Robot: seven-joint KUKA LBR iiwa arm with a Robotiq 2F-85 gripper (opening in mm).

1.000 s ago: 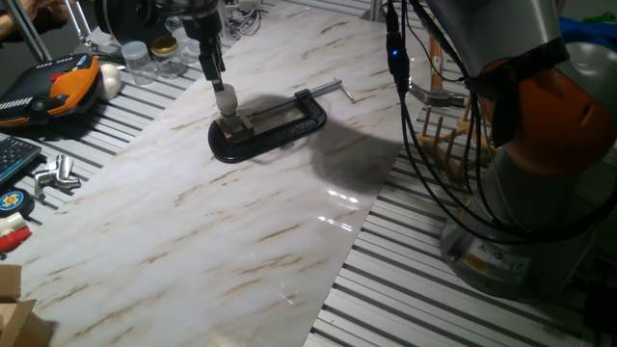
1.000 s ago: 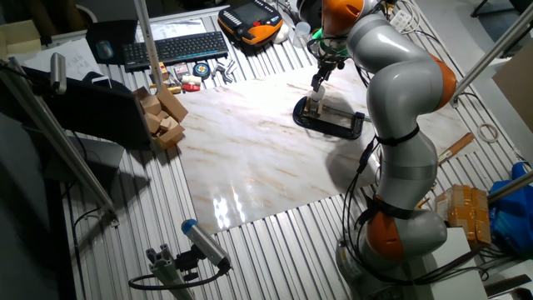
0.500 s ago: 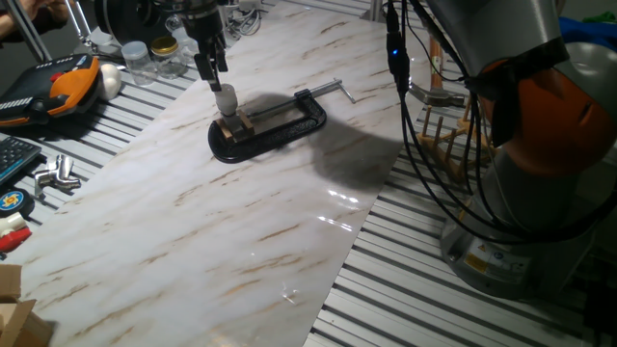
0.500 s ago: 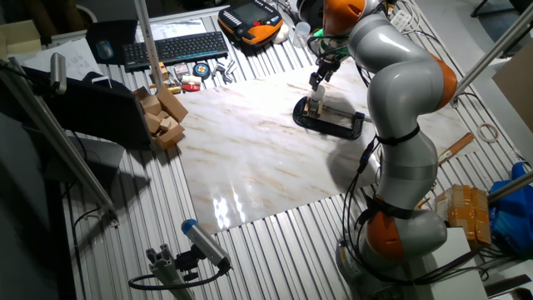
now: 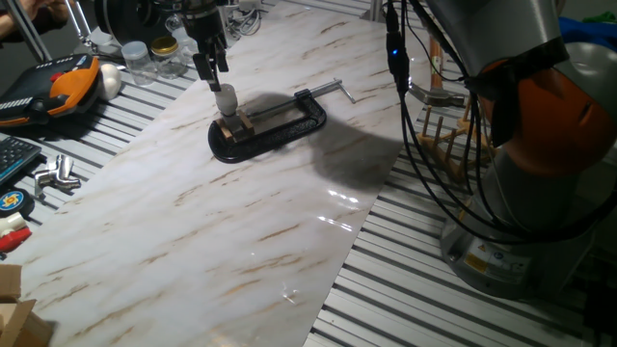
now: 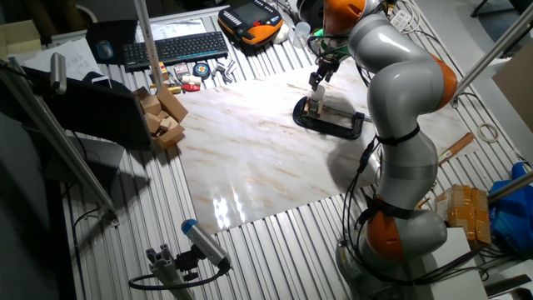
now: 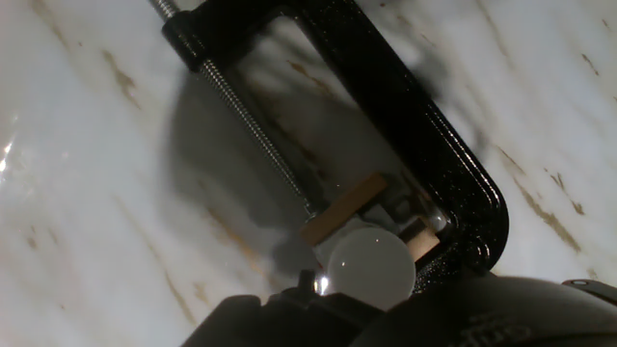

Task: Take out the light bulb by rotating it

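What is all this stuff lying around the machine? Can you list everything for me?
light bulb: one, frosted white, upright in the clamp
C-clamp: one, black, flat on the marble board
marble board: one, white with brown veins, on the slatted table
glass jars: two, clear, far left corner
handheld controller: one, black and orange, left edge
keyboard: one, black, beyond the board
wooden blocks: several, tan, beside the board
robot arm: one, grey and orange
pincer: one, black, just above the bulb
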